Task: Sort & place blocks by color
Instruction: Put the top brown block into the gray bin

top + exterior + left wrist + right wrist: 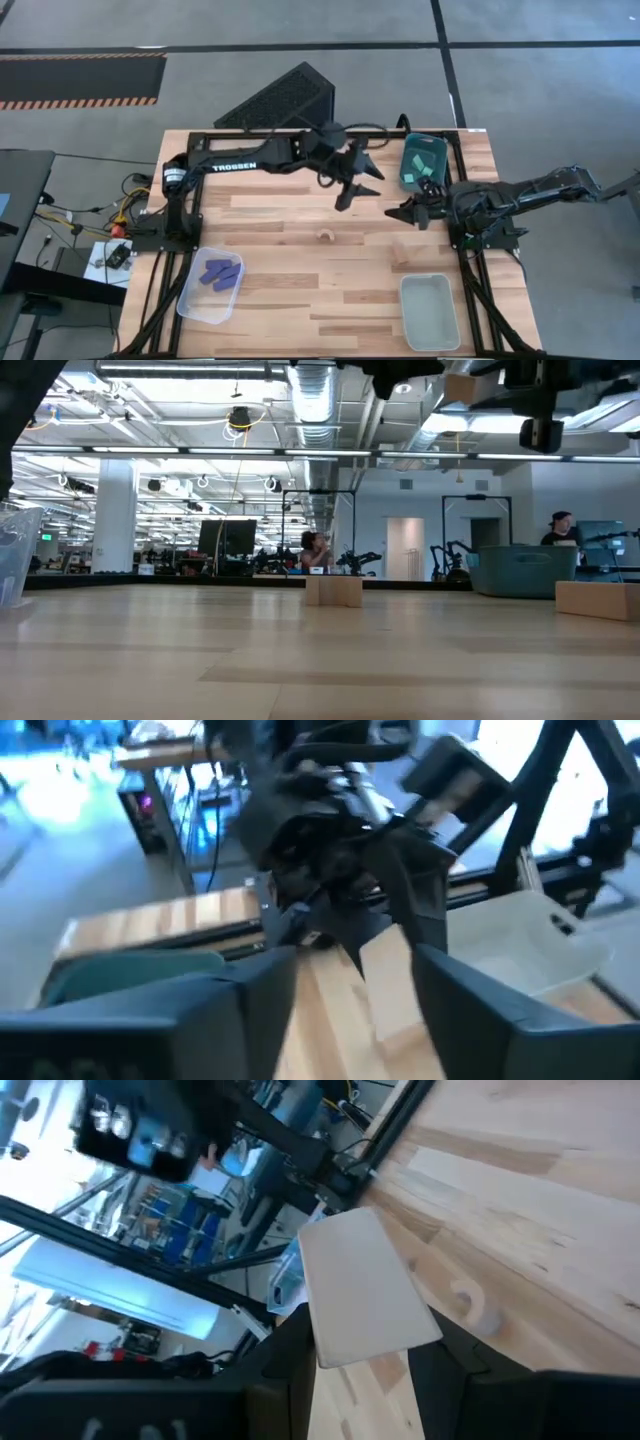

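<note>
- Right gripper (360, 1365): its two dark fingers pinch a flat tan block (365, 1290), which stands up from between them and hides part of the table (520, 1190) beyond.
- In the high view the right gripper (412, 212) hangs over the table's right half, just beside the teal bin (424, 163) at the far right, which holds teal blocks (421, 168).
- Left gripper (355, 985): fingers spread, with nothing seen between them; past the gap show the wooden boards and the other arm's gripper with a tan piece.
- From above, the left gripper (352, 190) is over the table's far middle, well apart from the loose pieces.
- Tan arch (325, 236) lies near the table's centre, left of both grippers' fingers and nearer the front.
- Another tan block (401, 253) lies right of the arch, in front of the right gripper.
- Blue bars (221, 274) sit in the clear bin (190, 298) at front left.
- A pale grey bin (430, 312) sits at front right.
</note>
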### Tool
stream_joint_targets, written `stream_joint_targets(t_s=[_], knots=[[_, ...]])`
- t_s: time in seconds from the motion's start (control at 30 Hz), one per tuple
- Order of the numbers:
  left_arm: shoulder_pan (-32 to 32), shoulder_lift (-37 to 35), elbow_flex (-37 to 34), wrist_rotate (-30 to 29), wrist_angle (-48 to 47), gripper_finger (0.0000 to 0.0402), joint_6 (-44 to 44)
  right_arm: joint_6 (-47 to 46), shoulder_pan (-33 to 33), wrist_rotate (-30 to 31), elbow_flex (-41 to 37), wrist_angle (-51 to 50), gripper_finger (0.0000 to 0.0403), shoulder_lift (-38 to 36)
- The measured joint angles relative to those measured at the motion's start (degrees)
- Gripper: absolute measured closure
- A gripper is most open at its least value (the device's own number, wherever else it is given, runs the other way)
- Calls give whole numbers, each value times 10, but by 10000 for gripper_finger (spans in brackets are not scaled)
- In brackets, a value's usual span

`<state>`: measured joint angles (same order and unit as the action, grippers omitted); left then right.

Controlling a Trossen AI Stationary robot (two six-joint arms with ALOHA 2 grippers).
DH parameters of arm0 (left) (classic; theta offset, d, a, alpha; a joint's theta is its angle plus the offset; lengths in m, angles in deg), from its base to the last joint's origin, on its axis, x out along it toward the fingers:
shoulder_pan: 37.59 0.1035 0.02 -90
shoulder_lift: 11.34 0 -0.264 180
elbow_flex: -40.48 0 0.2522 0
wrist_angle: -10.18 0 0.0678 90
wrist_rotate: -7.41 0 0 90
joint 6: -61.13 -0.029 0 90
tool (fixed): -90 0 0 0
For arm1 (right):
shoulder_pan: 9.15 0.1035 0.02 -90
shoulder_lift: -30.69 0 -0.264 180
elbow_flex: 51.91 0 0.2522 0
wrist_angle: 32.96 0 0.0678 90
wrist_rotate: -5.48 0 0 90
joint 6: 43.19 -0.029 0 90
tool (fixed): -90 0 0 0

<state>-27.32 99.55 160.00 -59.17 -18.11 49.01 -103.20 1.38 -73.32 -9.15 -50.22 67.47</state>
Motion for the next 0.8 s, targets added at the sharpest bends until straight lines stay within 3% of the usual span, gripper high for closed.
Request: stream_joint_targets(t_s=[0.17,0.37,0.6,0.8], knots=[[-22,0,0,38,-13,142,-71,5,-1,-42,0,46,263,10],[-38,1,0,97,-34,123,-97,32,-1,-74,0,108,264,15],[-65,1,0,16,5,122,-112,33,-1,-89,0,124,260,18],[-83,11,0,5,17,122,-105,27,-2,-101,0,152,261,36]])
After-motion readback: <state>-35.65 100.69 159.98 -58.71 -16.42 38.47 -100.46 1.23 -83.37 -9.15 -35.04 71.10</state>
